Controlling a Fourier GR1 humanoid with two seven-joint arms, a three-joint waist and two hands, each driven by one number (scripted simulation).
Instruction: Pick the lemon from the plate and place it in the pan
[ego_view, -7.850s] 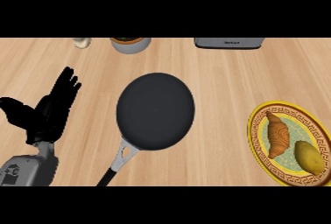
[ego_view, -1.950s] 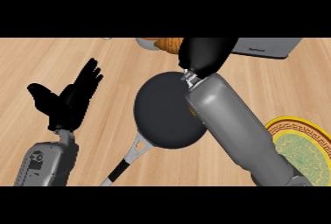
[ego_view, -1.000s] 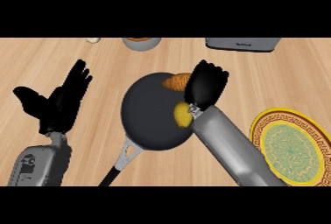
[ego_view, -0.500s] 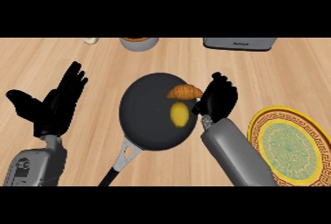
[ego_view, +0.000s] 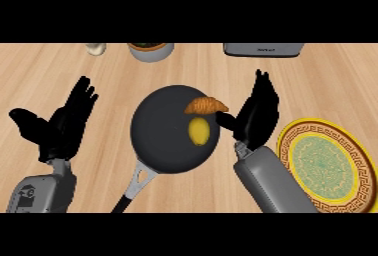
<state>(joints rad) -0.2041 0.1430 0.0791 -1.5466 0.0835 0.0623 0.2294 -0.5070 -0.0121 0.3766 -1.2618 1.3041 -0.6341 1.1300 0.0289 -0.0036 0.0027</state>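
Your round black frying pan (ego_view: 171, 134) held the yellow lemon (ego_view: 198, 130) and brown croissant (ego_view: 206, 105); right hand (ego_view: 255, 114) spread beside the pan, left hand (ego_view: 63, 123) spread opposite.

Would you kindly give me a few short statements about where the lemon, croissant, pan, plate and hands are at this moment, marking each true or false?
1. The lemon lies in the pan. True.
2. The croissant lies on the plate. False: it rests at the pan's upper right rim.
3. The right hand is curled round the lemon. False: it is open beside the pan.
4. The left hand is open, left of the pan. True.
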